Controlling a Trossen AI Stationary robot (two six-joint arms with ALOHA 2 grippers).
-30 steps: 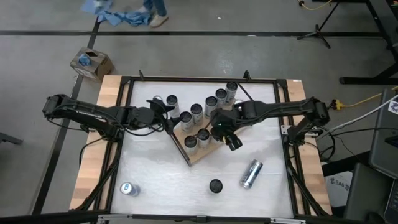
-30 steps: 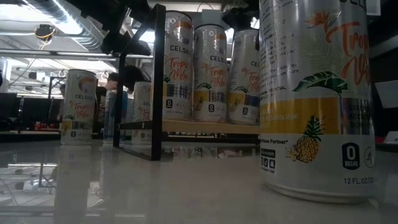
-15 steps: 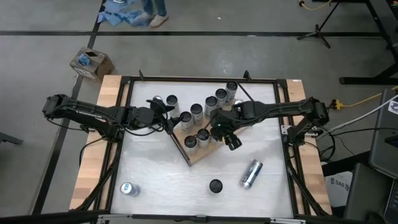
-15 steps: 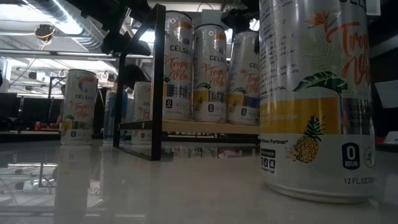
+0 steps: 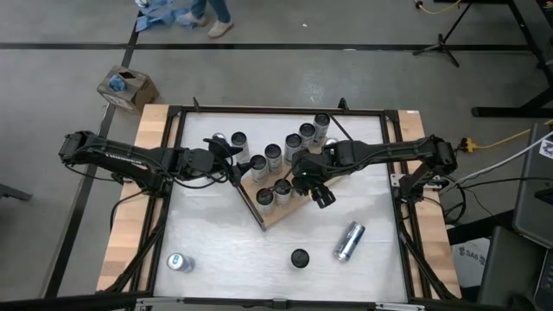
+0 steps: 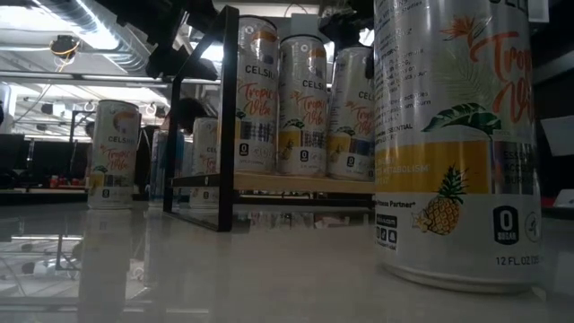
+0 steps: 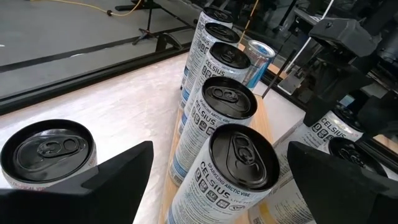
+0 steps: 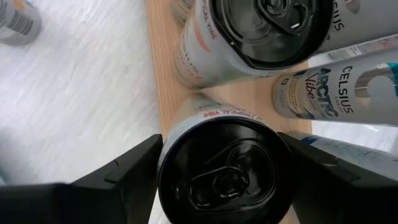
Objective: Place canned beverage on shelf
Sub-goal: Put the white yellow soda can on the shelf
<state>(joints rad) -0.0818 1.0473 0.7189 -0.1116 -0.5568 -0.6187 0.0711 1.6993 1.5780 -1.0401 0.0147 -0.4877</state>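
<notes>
The shelf [image 5: 278, 212] is a light wood board with a dark frame [image 6: 224, 117] at one end. It lies slantwise mid-table and several tall cans stand on it in rows. My right gripper [image 5: 304, 180] is above the shelf's right side, shut on a black-topped can [image 8: 225, 177]. That can also shows in the low view [image 6: 354, 112]. My left gripper [image 5: 232, 162] is at the shelf's left corner, open. Its fingers stand wide on either side of the nearest can [image 7: 239, 168] of a row, without touching it. My right gripper pinches the can's wall just under its top rim [image 8: 166, 163] between its two fingers [image 8: 127, 180], one on each opposite side. The fingers come from above, pointing down. The can is upright, with its bottom at the shelf board near the board's edge [image 8: 163, 93].
A can [image 5: 348, 241] lies on its side at the near right. One can [image 5: 300, 257] stands near the front middle and another [image 5: 178, 262] at the near left. Two cans [image 5: 228, 141] stand at the far left of the shelf. A blue can [image 7: 258, 56] stands beyond the row.
In the low view the can in my right gripper has gone down a little and stands straighter on the shelf board. My arms have hardly moved otherwise.
</notes>
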